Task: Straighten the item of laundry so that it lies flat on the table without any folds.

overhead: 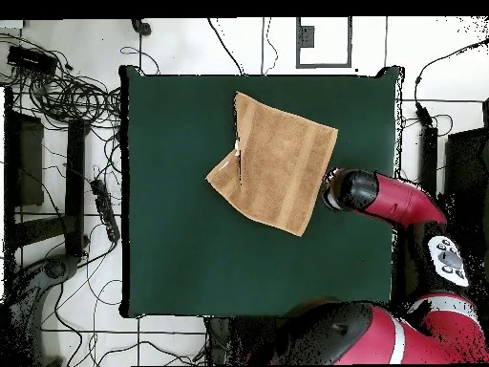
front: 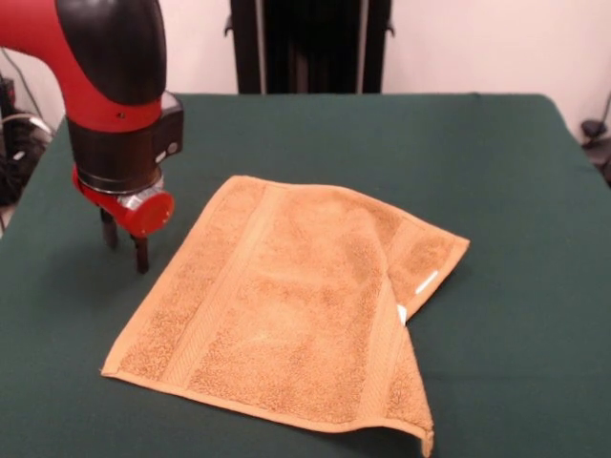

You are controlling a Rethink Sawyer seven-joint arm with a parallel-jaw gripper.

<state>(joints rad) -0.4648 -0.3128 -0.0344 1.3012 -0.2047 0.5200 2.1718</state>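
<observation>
Claw (front: 126, 246) apart, empty | beside orange-tan terry towel (front: 286, 305) on dark green felt bench (front: 496, 191) | folded flap lies on far side from claw.

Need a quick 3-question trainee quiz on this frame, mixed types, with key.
1. True or false: the gripper is holding the towel.
2. Which part of the towel is folded over? A) the corner beside the gripper B) the side with the white tag C) none, it lies flat
3. Fill in: the towel lies on a dark ____ table.

Key:
1. False. In the front view the gripper stands on the table beside the towel, apart from it.
2. B. That side is doubled over the rest, so the towel is not yet flat.
3. green
</observation>
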